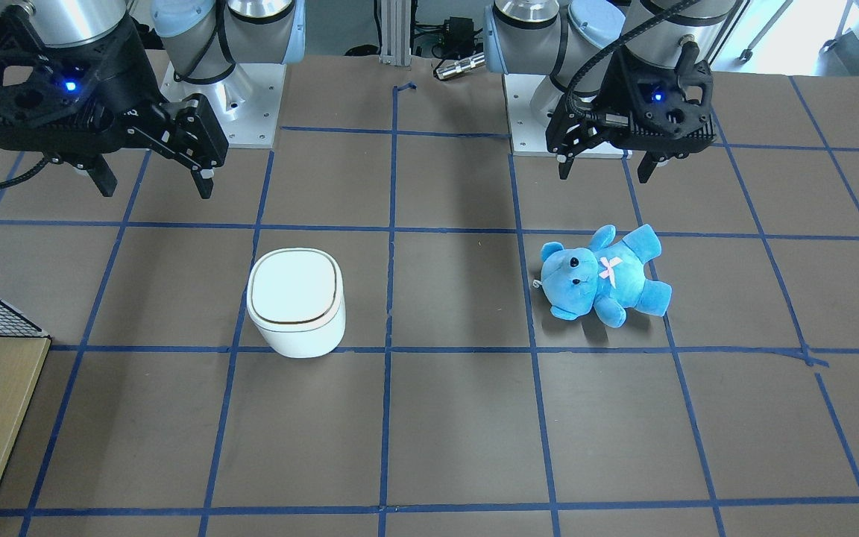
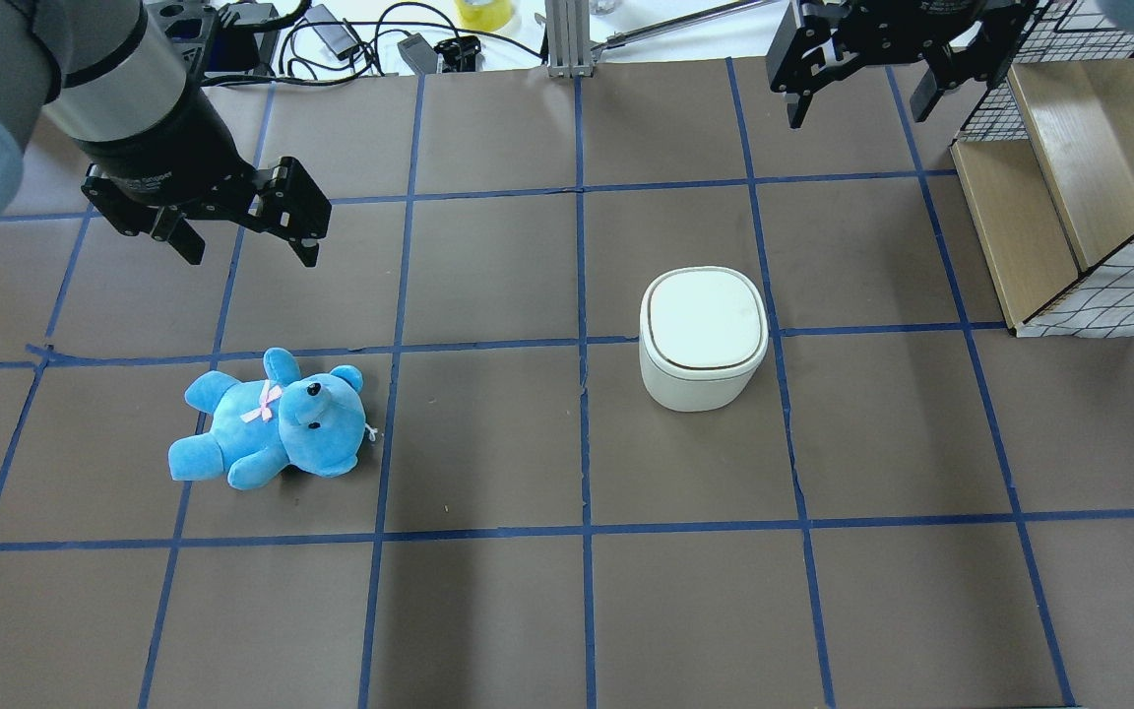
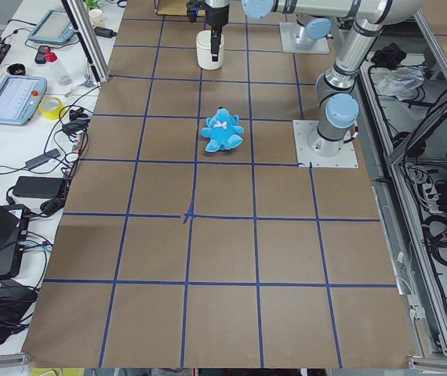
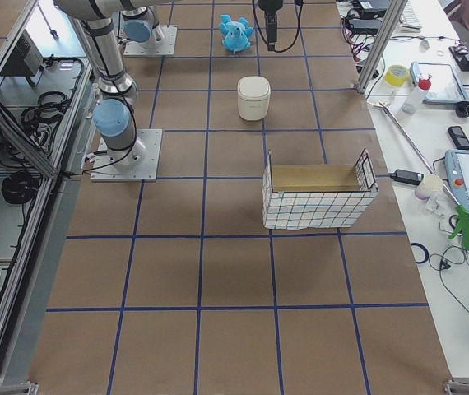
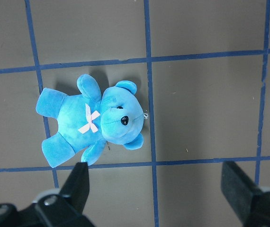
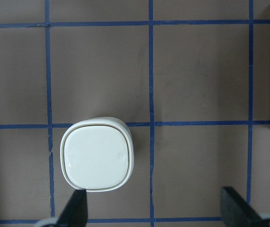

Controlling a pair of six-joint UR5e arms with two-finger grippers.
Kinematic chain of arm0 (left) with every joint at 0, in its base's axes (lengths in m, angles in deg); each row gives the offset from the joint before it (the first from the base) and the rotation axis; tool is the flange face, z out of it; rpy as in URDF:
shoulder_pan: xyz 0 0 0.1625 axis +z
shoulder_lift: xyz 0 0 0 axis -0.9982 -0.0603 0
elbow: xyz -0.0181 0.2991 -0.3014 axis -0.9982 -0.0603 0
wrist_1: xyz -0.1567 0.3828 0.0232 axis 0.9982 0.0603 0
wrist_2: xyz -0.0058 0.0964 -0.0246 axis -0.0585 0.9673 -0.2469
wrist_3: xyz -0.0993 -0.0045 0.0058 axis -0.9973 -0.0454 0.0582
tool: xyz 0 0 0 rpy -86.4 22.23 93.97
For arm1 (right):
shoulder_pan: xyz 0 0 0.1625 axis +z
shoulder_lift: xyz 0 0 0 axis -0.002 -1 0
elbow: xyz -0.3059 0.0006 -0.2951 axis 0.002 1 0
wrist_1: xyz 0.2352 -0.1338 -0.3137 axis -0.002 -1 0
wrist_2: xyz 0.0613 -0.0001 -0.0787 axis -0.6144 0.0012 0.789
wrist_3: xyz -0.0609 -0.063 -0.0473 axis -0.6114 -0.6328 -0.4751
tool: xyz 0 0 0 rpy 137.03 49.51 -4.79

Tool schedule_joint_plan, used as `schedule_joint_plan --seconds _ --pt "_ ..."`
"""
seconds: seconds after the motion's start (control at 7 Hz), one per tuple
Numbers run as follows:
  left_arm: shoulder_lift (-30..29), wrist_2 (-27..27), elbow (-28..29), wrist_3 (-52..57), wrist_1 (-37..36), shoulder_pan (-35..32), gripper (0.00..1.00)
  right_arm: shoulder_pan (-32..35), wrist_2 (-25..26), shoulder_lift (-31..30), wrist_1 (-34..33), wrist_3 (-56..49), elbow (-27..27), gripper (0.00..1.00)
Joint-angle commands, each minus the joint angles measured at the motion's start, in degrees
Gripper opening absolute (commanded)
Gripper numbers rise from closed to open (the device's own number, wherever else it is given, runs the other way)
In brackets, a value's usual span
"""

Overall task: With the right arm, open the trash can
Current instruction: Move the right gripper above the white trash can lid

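The bin (image 1: pixel 296 300) stood upright, lid shut and facing up; jaws of right arm (image 1: pixel 75 26) and left arm (image 1: pixel 668 26) hung apart.

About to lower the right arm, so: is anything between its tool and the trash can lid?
Nothing visible does. The right tool hangs open, raised and clear of the trash can, whose lid is shut and uncovered. The blue teddy bear lies well aside, near the left tool.

Pretty sure the bin (image 1: pixel 297 302) is smooth white plastic, lid a bit glossy. The teddy (image 1: pixel 602 276) is fuzzy blue plush, the table (image 1: pixel 459 432) matt brown.
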State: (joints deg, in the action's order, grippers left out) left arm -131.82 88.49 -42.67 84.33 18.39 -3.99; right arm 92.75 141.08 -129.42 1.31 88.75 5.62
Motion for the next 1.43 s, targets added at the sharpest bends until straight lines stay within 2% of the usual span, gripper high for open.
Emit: schedule_joint_plan --seconds 0.0,0.43,0.57,0.71,0.86,1.0,1.29 --pt "0.00 0.00 0.00 0.01 0.00 0.00 1.00 0.09 0.10 0.01 -0.04 -0.12 -0.13 1.00" --pt "0.00 0.00 0.00 0.01 0.00 0.00 1.00 0.61 0.10 0.45 -0.22 0.58 -1.27 1.00" --pt "0.00 0.00 0.00 -0.08 0.00 0.00 1.00 1.92 0.10 1.41 -0.74 1.63 -2.06 0.78" --pt "0.00 0.00 0.00 -0.08 0.00 0.00 1.00 4.02 0.28 2.55 -2.31 2.33 -2.85 0.27" --pt "0.00 0.00 0.00 -0.08 0.00 0.00 1.00 5.44 -0.07 3.87 -3.81 2.43 -4.34 0.00" --pt "0.00 0.00 0.00 0.01 0.00 0.00 1.00 5.97 -0.07 5.62 -8.09 3.91 -7.48 0.00" --pt "0.00 0.00 0.00 0.01 0.00 0.00 1.00 6.07 0.02 5.99 -22.28 4.19 -19.32 0.00"
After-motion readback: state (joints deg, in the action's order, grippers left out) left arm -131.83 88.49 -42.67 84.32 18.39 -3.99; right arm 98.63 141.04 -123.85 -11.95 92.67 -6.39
